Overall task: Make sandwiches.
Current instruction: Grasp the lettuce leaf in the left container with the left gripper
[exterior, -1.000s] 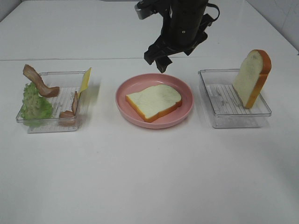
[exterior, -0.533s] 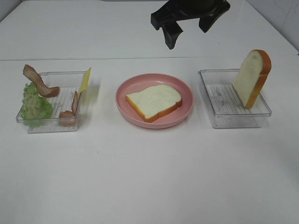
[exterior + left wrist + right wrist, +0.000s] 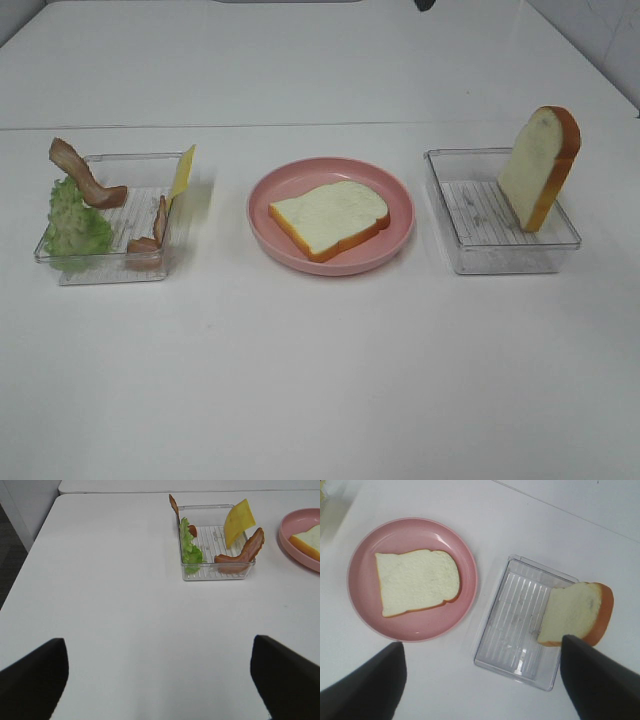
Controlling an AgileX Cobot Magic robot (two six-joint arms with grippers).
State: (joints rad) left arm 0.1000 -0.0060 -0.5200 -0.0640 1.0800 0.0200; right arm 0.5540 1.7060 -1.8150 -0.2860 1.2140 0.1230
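Left pincer (image 3: pixel 157 642): jaws wide apart, empty; only dark tips in frame. Well ahead: clear tray (image 3: pixel 217 572) with lettuce (image 3: pixel 189 547), cheese (image 3: pixel 237 522), bacon strips (image 3: pixel 245 550), one strip half hidden behind lettuce. Bare table (image 3: pixel 110 605) between; table edge on tray's side away from pink plate (image 3: pixel 300 517). Right pincer (image 3: pixel 481 644): jaws apart, empty, high over bread slice (image 3: pixel 415 580) flat on plate and second slice (image 3: pixel 572 612) propped tilted in second tray (image 3: pixel 510 615).

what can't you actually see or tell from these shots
Arms: outside the exterior high view; only a dark scrap at its top edge, too little to say which arm.
Pink plate and its bread slice: cut off by the frame edge in the left wrist view.
Lettuce: bunched up in every view that shows it; leaf count unclear.
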